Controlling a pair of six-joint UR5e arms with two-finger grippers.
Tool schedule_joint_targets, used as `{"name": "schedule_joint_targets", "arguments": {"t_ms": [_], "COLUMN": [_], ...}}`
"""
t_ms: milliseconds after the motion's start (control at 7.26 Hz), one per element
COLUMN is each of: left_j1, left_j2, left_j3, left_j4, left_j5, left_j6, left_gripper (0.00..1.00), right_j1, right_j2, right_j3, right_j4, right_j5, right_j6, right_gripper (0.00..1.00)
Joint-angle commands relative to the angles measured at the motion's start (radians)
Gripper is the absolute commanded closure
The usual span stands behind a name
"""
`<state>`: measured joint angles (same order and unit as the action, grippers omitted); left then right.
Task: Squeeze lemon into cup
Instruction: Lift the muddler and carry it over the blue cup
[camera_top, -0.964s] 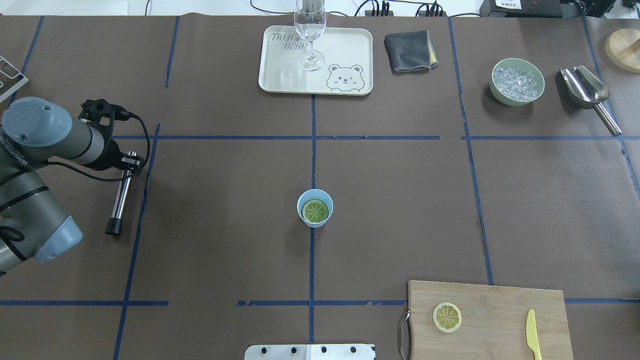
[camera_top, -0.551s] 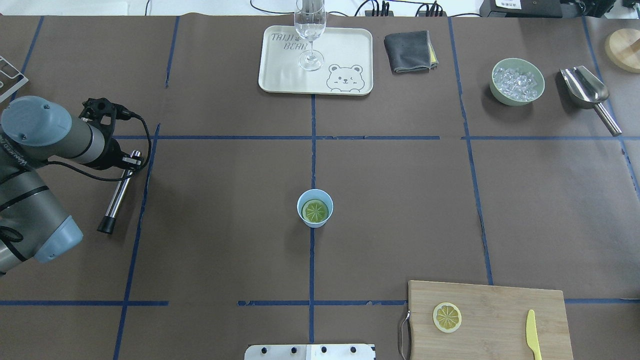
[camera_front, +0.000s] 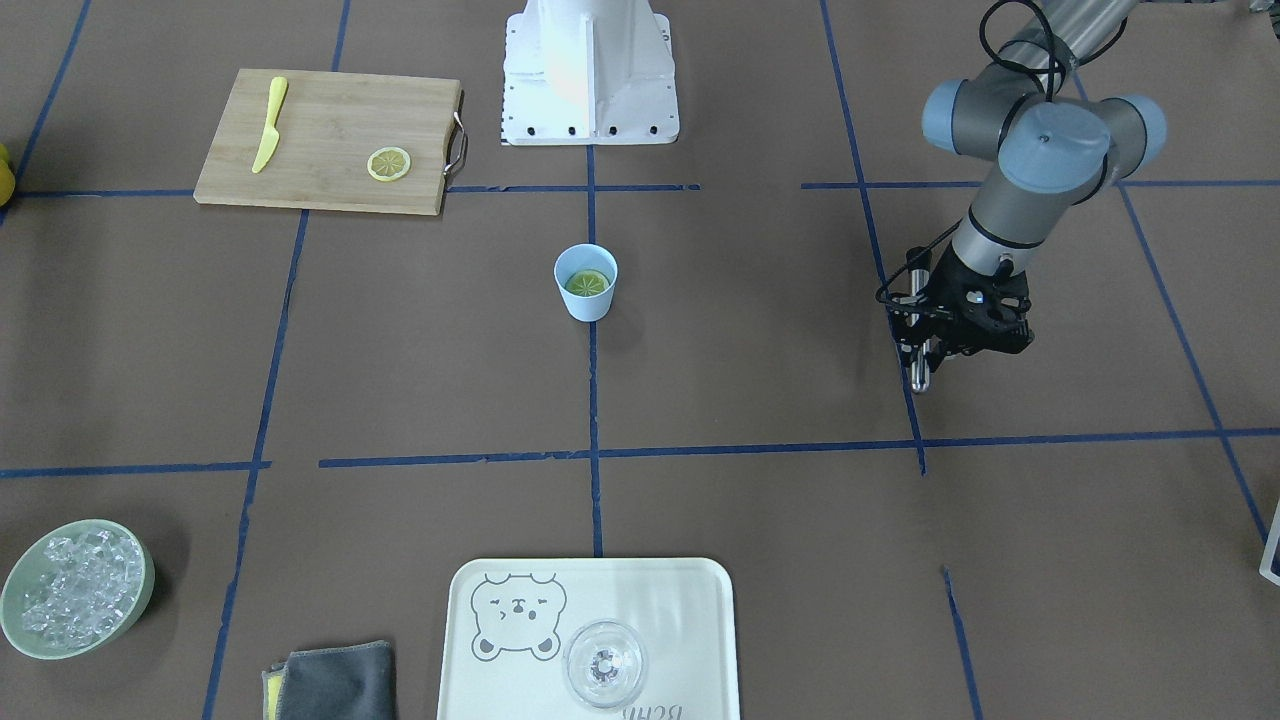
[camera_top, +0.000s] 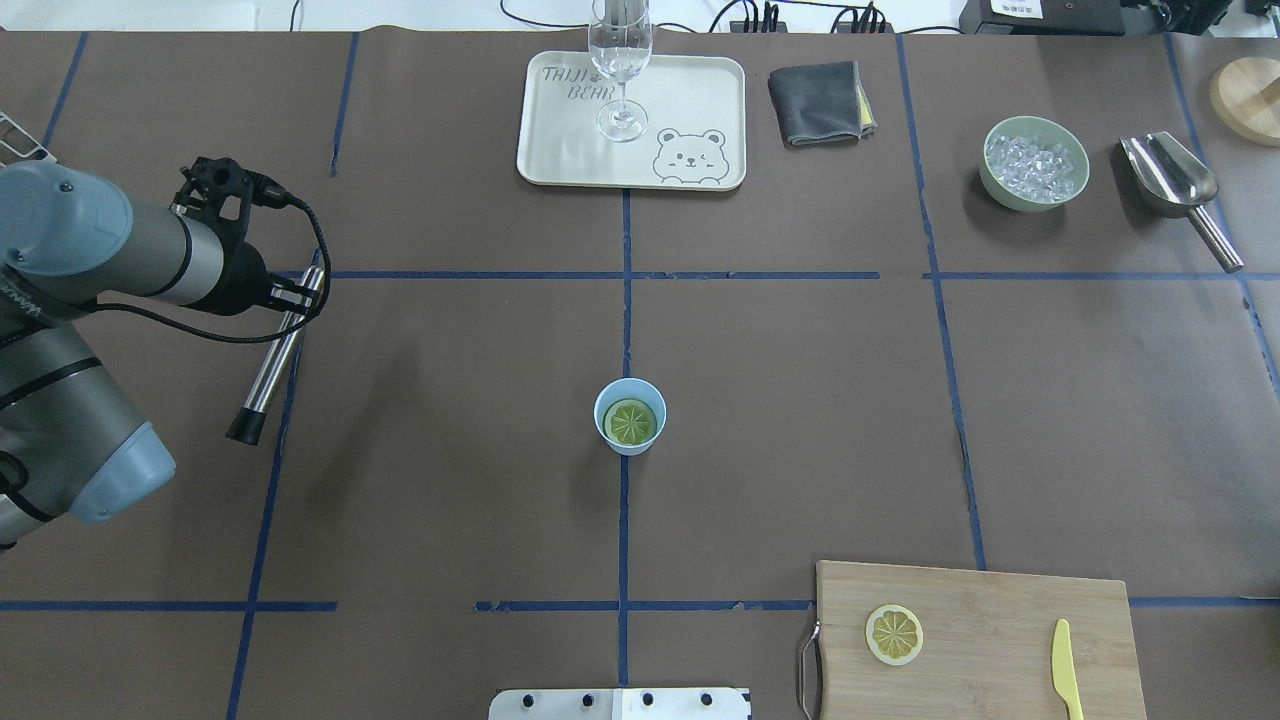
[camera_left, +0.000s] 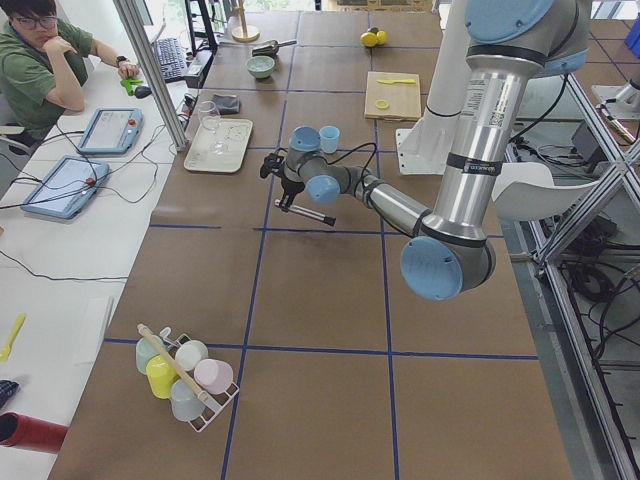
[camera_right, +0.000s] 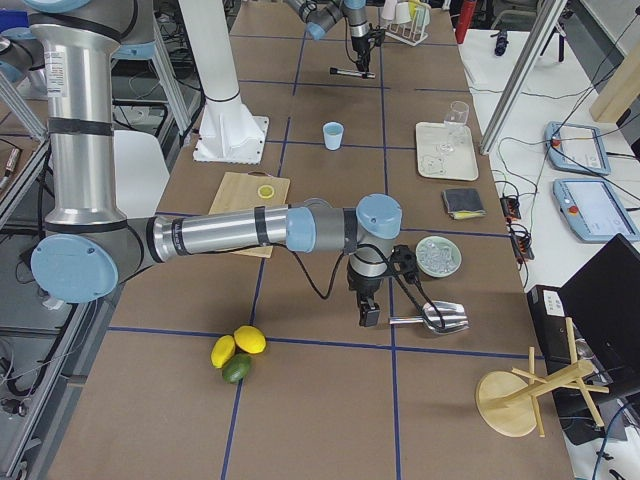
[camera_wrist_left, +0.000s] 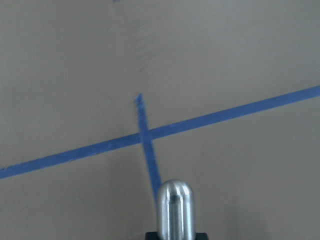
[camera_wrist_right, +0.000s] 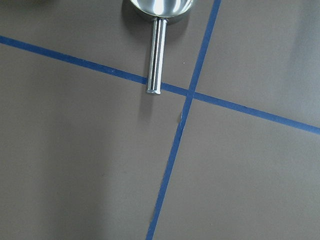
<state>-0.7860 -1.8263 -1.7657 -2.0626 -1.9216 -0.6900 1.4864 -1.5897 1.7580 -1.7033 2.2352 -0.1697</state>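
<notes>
Overhead exterior, left pincer (camera_top: 300, 291) clamping steel rod (camera_top: 271, 366), lemon (camera_top: 631, 422) in cup (camera_top: 600, 408), right pincer (camera_right: 368, 316) unclear

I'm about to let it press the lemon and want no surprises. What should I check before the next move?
1. The lemon lies inside the cup: ok.
2. The cup stands upright: ok.
3. The left gripper has its jaws shut on the steel rod: ok.
4. The steel rod is above the cup: not ok, it is well off to one side.
5. Whether the right gripper is open or shut: cannot tell.
</notes>
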Motion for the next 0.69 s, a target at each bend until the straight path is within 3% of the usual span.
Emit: {"name": "schedule_joint_targets", "arguments": {"t_ms": [0, 275, 551], "left_j1": [-0.002, -0.003, 0.054], "left_j2": [-0.066, -0.080, -0.109], "left_j3": [-0.024, -0.014, 0.090], "left_j4": [-0.185, -0.449, -0.830], "left_j5": [0.000, 0.024, 0.177], "left_j6": [0.174, 0.147, 0.141], "left_gripper": [1.00, 1.00, 1.00], "right_j1": [0.000, 0.005, 0.018], "right_j2": [-0.003, -0.010, -0.018], "right_j3": [0.000, -0.008, -0.008], "right_j4": [0.001, -0.001, -0.001], "right_j5": [0.000, 0.006, 0.006], "right_j6": [0.007, 0.006, 0.004], "right_gripper": [0.00, 0.00, 0.00]}}
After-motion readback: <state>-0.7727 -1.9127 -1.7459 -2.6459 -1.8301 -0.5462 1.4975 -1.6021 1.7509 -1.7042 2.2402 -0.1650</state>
